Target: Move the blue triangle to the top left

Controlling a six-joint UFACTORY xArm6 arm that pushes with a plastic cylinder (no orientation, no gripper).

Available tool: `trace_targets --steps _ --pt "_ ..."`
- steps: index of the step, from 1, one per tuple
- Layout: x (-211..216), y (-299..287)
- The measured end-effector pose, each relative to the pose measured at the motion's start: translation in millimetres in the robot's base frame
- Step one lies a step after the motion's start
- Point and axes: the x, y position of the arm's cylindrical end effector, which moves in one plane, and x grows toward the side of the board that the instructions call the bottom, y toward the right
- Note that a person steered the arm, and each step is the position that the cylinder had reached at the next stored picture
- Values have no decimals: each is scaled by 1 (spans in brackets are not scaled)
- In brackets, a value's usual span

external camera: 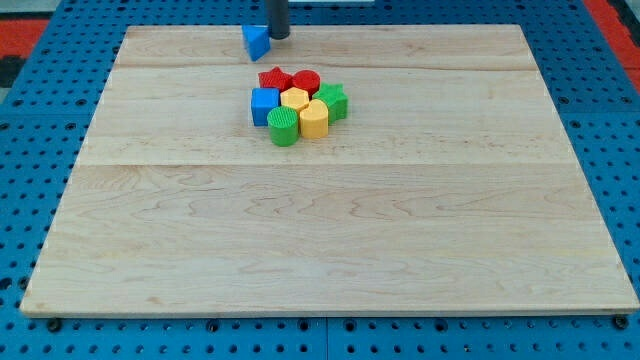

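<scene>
The blue triangle [257, 41] lies near the view's top edge of the wooden board [330, 240], a little left of centre. My tip [279, 37] is at the triangle's right side, touching or nearly touching it. The rod rises out of the view's top.
A tight cluster sits below the triangle: a red star-like block [273, 79], a red cylinder [306, 82], a blue cube [264, 105], a yellow hexagon-like block [294, 99], a green star-like block [333, 101], a green cylinder [284, 127] and a yellow block [314, 119]. Blue pegboard [40, 100] surrounds the board.
</scene>
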Motion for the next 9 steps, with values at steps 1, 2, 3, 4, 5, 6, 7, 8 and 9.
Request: trace_targets --steps 1,2,3,4,5,6,7,8,9 --pt "3 -21" --pt "3 -13" --pt "3 19" --pt "18 27" --pt "21 -12" --pt "21 -62" --pt "24 -70" --pt "40 -4" --pt "62 93"
